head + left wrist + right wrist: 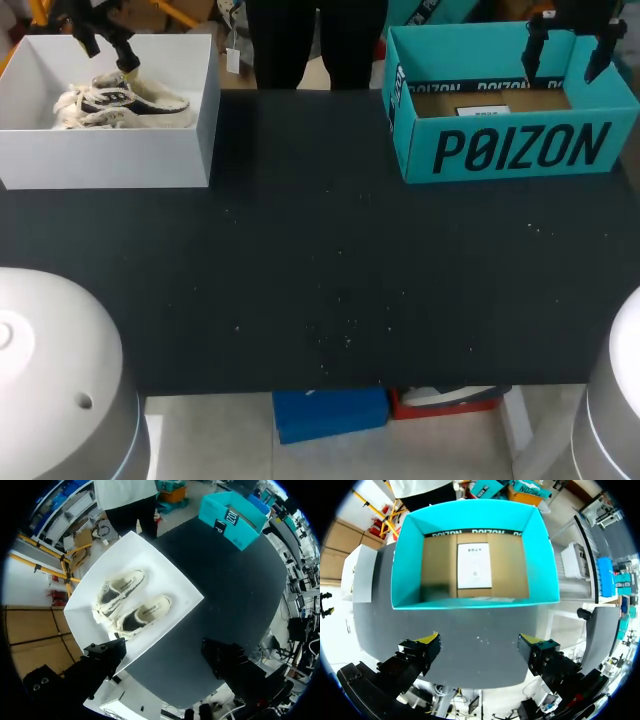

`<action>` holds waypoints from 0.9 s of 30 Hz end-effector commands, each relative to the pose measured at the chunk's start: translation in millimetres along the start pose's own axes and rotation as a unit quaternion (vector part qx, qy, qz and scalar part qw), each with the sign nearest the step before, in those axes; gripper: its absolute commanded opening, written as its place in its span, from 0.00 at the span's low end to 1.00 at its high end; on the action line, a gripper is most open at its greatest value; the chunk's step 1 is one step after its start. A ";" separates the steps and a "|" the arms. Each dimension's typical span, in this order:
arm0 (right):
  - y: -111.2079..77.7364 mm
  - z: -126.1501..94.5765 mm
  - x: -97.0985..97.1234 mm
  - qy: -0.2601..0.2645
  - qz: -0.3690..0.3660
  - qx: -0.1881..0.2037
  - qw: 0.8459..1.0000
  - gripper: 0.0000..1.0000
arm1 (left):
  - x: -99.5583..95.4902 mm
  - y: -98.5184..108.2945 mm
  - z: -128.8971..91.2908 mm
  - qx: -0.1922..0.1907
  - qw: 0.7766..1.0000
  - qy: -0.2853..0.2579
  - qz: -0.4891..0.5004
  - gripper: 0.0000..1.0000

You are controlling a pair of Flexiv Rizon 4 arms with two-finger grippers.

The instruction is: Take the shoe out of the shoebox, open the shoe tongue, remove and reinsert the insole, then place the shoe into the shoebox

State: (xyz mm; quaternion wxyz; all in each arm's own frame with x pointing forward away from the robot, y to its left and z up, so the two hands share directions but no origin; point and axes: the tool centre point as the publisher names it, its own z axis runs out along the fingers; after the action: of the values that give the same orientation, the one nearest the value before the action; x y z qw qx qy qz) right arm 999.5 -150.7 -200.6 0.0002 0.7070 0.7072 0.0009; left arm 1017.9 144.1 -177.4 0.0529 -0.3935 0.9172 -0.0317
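Note:
A pair of cream sneakers (125, 103) with dark insides lies in the white shoebox (110, 160) at the table's far left. In the left wrist view both shoes (134, 601) lie side by side in that box (175, 575). My left gripper (108, 55) hangs open above them, and its fingers (165, 655) hold nothing. My right gripper (567, 62) hovers open over the teal shoebox (520, 148) at the far right. That teal box (470, 515) holds only a white paper sheet (474, 565) on its brown floor, ahead of the right gripper (480, 645).
The black tabletop (320, 260) stretches between the two boxes and toward the near edge, dotted with small pale specks. The teal box (232, 517) shows far across the table in the left wrist view. The white box (357, 572) appears beside the teal one in the right wrist view.

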 end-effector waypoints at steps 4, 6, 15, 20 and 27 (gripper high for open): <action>0.1 -0.2 0.3 0.000 0.000 0.000 1.000 1.00 | 4.4 9.4 12.1 0.074 0.948 -0.007 0.308 1.00; 0.1 -0.2 0.3 0.000 0.000 0.000 1.000 1.00 | -1.2 8.1 19.3 0.062 0.945 -0.001 0.320 1.00; 0.1 -0.2 0.3 0.000 0.000 0.000 1.000 1.00 | -37.6 9.4 51.3 0.031 0.931 0.014 0.364 0.82; 0.1 -0.2 0.3 0.000 0.000 0.000 1.000 1.00 | -52.8 1.6 67.1 0.014 0.928 0.014 0.372 0.47; 0.1 -0.2 0.3 0.000 0.000 0.000 1.000 1.00 | -68.1 -10.5 94.3 0.000 0.932 0.022 0.362 0.51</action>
State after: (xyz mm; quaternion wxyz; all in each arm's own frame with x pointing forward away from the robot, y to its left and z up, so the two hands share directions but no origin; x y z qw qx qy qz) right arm 999.5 -150.7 -200.7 0.0001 0.7070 0.7072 0.0011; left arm 1063.5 186.3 -255.2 0.0638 -0.0346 0.9972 -0.0202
